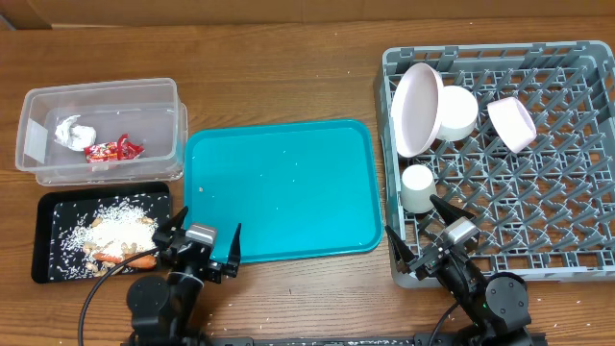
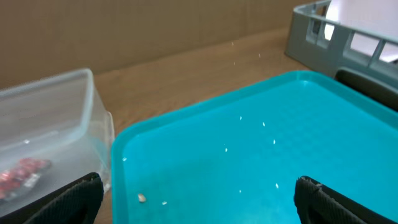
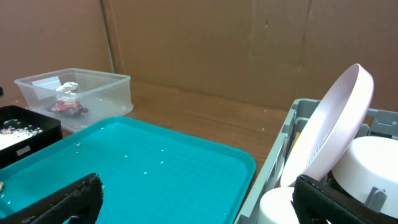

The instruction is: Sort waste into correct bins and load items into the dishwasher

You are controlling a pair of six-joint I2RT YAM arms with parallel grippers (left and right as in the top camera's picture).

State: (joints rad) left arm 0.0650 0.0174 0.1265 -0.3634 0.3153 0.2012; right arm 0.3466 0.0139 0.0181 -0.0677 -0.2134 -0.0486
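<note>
- At the near table edge, the left gripper [image 1: 202,238] is held well above the teal tray's near left corner, its fingers spread wide and holding nothing.
- The right gripper [image 1: 426,229] sits over the rack's [image 1: 567,207] near left corner, tilted, also gaping wide and empty, just short of the cup [image 1: 418,186].
- The black tray holds scattered rice [image 1: 113,217], with a carrot [image 1: 136,258] at its near edge.
- A few grains speckle the teal tray.
- Beyond, the tub [image 1: 106,89] holds a paper ball [image 1: 72,132] and a red wrapper [image 1: 115,149].
- In the rack's far left, the plate [image 1: 418,108] stands on edge with a bowl [image 1: 457,111] touching it and a second bowl [image 1: 512,124] tilted to its right.
</note>
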